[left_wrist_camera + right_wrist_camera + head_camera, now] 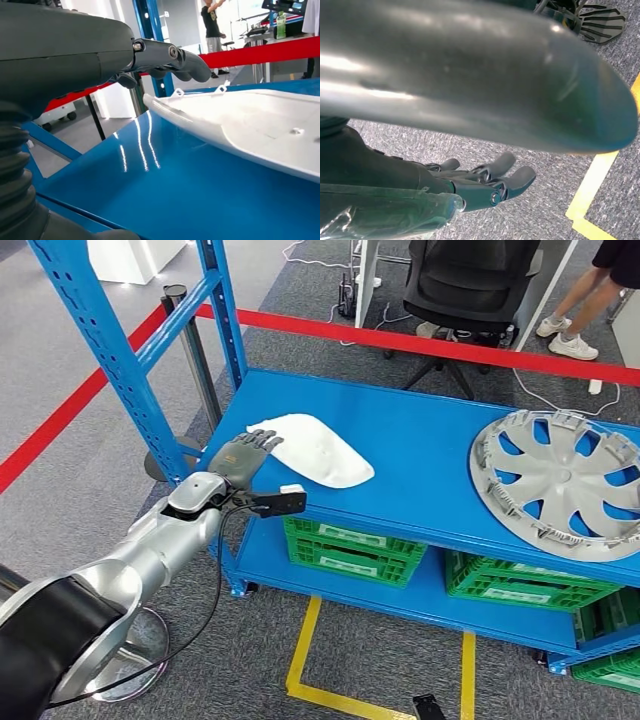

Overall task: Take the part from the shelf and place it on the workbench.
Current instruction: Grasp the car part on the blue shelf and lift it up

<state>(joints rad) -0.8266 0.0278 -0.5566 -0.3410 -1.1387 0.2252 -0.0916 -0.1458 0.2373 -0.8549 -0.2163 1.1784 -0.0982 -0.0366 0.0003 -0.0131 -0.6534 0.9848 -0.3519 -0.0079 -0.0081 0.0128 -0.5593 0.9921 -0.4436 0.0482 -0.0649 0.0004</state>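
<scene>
- Head view: we see the left hand at the near left corner of the glossy blue metal shelf board, fingers stretched out flat and apart, holding nothing. Its fingertips reach the narrow left end of the flat white plastic part, which lies on the board; we cannot tell whether they touch it. Well apart to the right on the same board lies a grey plastic wheel cover. Green plastic crates sit on the lower level, yellow floor tape marks the carpet in front, and a red barrier tape runs behind the shelf.
- Left wrist view: we see the dark fingers extended just above the thin edge of the white part, with a slim gap showing between them.
- Right wrist view: the right hand hangs over grey carpet near the yellow tape, fingers straight and apart, holding nothing.
</scene>
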